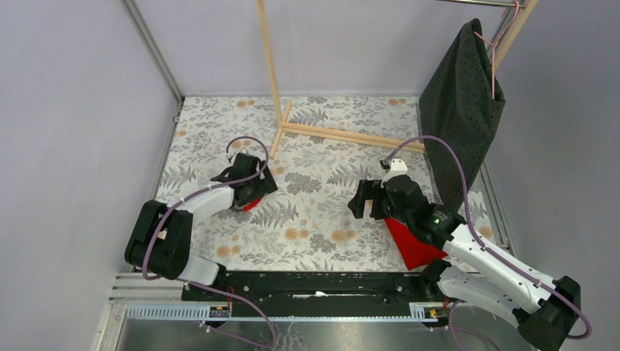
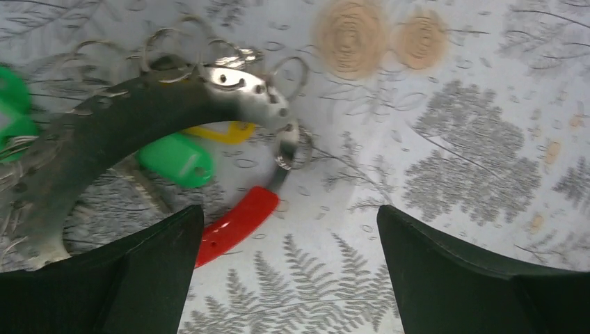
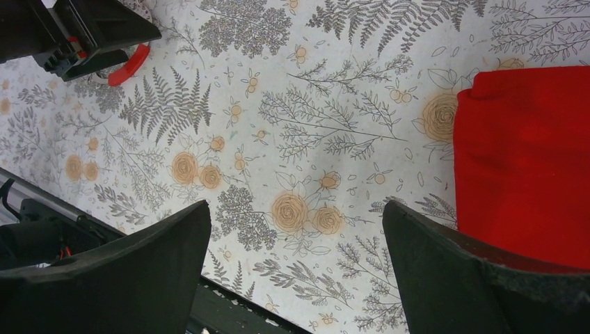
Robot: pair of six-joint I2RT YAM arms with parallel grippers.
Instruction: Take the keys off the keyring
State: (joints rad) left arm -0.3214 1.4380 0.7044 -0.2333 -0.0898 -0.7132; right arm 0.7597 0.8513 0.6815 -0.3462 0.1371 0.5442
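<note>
1. The wide silver metal keyring (image 2: 245, 89) lay flat on the floral-patterned bench (image 2: 459, 111), filling the upper left of the left wrist view. Its band curved down towards the lower left corner.
2. Small wire loops hung along its rim. A green plastic key (image 2: 177, 160) and a yellow plastic key (image 2: 224, 131) sat inside the curve. A long red plastic piece (image 2: 236, 224) at lower centre was part of the ring's band, not a key.
3. The left pincer (image 2: 289, 268) was released, jaws spread wide and nothing between them. It seemed poised low over the ring to pin or pick it.
4. In the right wrist view, the right pincer (image 3: 296, 243) was likewise released over bare bench. It stood well apart from the ring, with the flat red cloth (image 3: 529, 160) at the right edge, likely waiting to pull keys.
</note>
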